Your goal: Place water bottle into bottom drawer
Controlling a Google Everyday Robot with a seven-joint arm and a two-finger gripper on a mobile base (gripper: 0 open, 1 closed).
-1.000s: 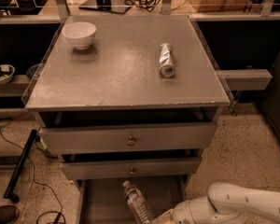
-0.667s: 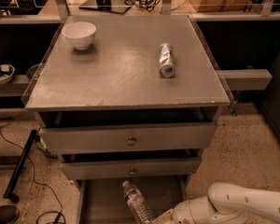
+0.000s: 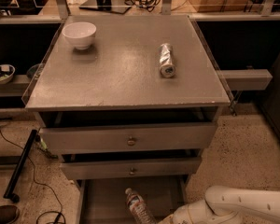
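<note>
Clear water bottle (image 3: 137, 208) in bottom drawer (image 3: 102, 196); claw (image 3: 166, 219) just beside it.

Clear water bottle (image 3: 138, 210), reddish band; grey bottom drawer (image 3: 105, 197); white bowl (image 3: 79, 33); silver can (image 3: 166, 59); whitish gripper (image 3: 169, 219) at bottom edge.

The grey table (image 3: 121, 78) carries a white bowl (image 3: 79, 34), far up and left of the pincer (image 3: 164, 220), and a silver can (image 3: 166, 59) lying on its side straight beyond it. The pincer sits low at the table's foot.
</note>
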